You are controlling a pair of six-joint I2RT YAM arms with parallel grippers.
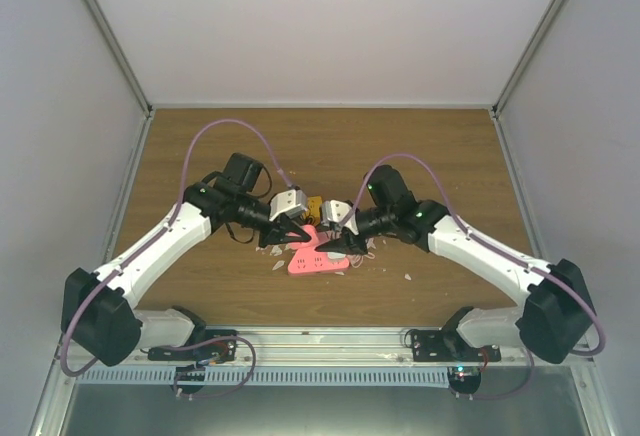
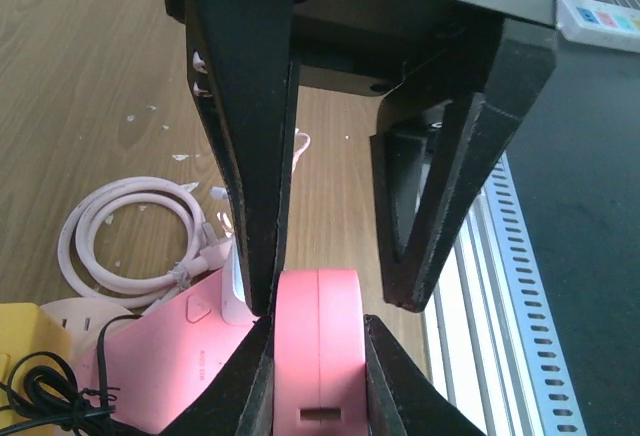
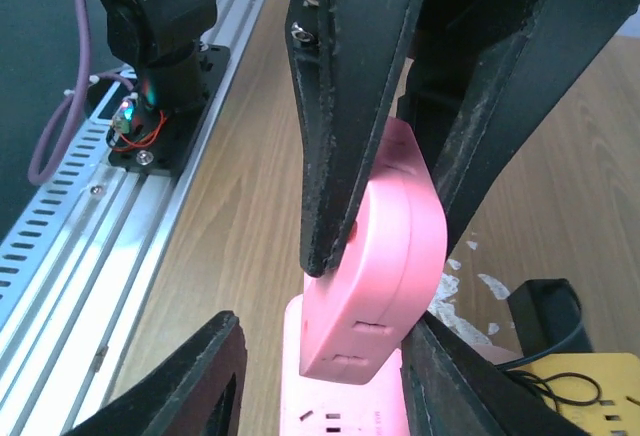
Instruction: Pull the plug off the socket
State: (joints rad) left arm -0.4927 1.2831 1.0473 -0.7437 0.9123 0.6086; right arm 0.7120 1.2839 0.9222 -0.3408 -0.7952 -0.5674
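Plug [image 3: 388,286], smooth rounded pink plastic, pinched by black left tool [image 3: 378,244]

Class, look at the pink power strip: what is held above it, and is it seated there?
A pink plug is held above the strip, clasped by the left gripper. It is up in the air, so it is not seated there.

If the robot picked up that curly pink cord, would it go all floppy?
Probably floppy: the pink cord is thin and lies in soft loops. It would likely stay a ring, since a tie seems to bundle the loops. It looks light for its size.
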